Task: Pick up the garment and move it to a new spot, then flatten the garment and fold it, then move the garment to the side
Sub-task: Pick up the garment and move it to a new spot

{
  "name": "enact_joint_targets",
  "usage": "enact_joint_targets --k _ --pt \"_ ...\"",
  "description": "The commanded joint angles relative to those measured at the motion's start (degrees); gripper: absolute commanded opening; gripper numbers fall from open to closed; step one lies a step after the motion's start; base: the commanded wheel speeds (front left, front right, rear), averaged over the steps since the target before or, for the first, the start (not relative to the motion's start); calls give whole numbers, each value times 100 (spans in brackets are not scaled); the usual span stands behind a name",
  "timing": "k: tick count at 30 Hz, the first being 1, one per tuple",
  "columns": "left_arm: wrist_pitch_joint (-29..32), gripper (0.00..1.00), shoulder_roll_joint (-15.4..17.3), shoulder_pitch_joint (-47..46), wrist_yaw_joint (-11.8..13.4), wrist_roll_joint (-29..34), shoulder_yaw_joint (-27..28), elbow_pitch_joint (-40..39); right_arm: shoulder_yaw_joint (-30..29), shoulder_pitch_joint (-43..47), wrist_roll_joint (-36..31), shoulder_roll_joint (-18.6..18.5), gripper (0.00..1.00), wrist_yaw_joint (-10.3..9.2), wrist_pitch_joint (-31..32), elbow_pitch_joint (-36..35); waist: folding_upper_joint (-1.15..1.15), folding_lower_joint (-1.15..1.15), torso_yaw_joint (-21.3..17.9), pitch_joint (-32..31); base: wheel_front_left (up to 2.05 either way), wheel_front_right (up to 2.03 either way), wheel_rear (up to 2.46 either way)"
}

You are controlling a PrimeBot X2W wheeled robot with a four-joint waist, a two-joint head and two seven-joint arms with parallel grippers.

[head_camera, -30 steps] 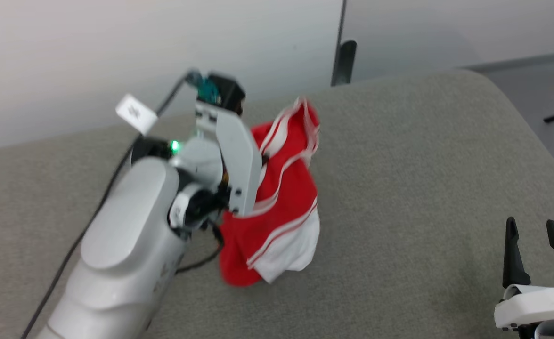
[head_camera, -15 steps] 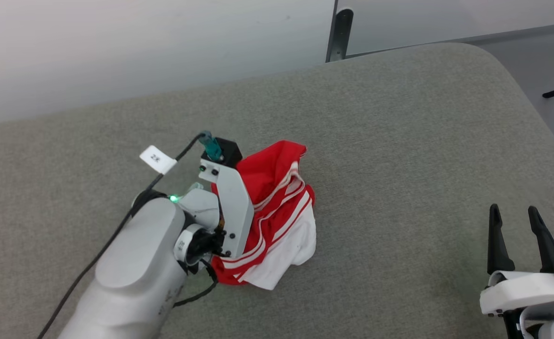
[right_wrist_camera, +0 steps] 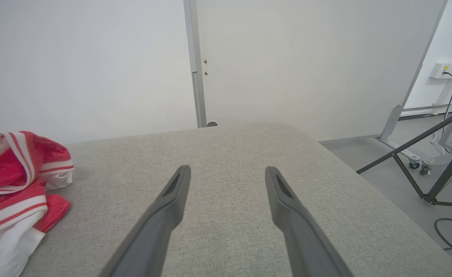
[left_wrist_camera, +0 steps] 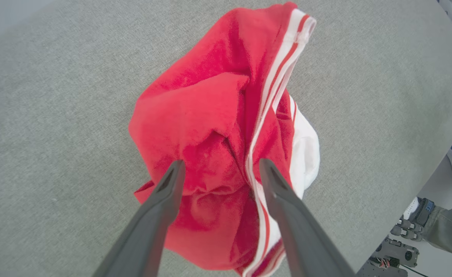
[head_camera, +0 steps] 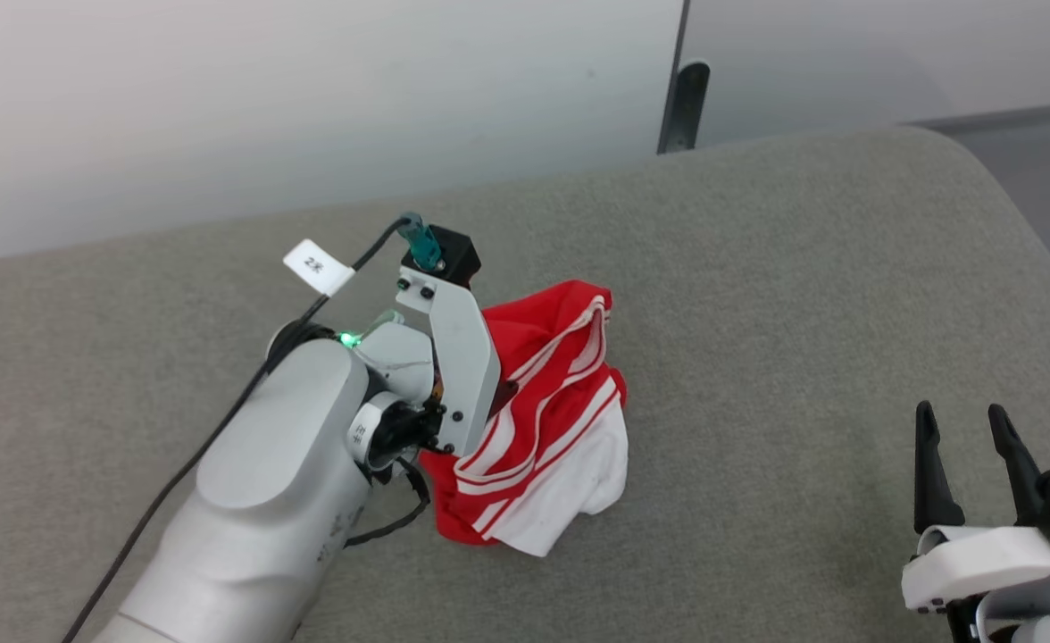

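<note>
red garment [left_wrist_camera: 195,115] heaped beneath the empty, wide-open left hand [left_wrist_camera: 221,163]; right hand [right_wrist_camera: 228,169] likewise spread, empty.

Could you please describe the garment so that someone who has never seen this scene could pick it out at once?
Start at the big grey upholstered surface. Left of its middle, beneath the open left pincer, the garment lies in a crumpled heap. It is bright red with a white panel and red-and-white striped trim, standing out against the plain grey fabric around it.
</note>
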Motion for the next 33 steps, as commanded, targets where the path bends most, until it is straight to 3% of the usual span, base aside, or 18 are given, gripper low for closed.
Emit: enact_joint_targets --k 1,15,26,33 --pt "-73 100 -22 22 5 -47 39 -67 2 132 -40 14 100 19 25 -7 0 0 162 -196 0 0 0" --pt "-1512 100 319 844 -67 -137 374 -907 215 499 -157 12 100 19 -24 -255 0 0 601 -742 0 0 0" --pt "-3499 100 587 1797 -114 -51 823 -1460 305 724 -237 2 100 19 -137 -208 0 0 991 -1020 0 0 0" --pt "-4738 100 710 2457 -132 7 1084 -1398 268 799 -326 -49 100 19 -161 -215 0 0 1181 -1103 0 0 0"
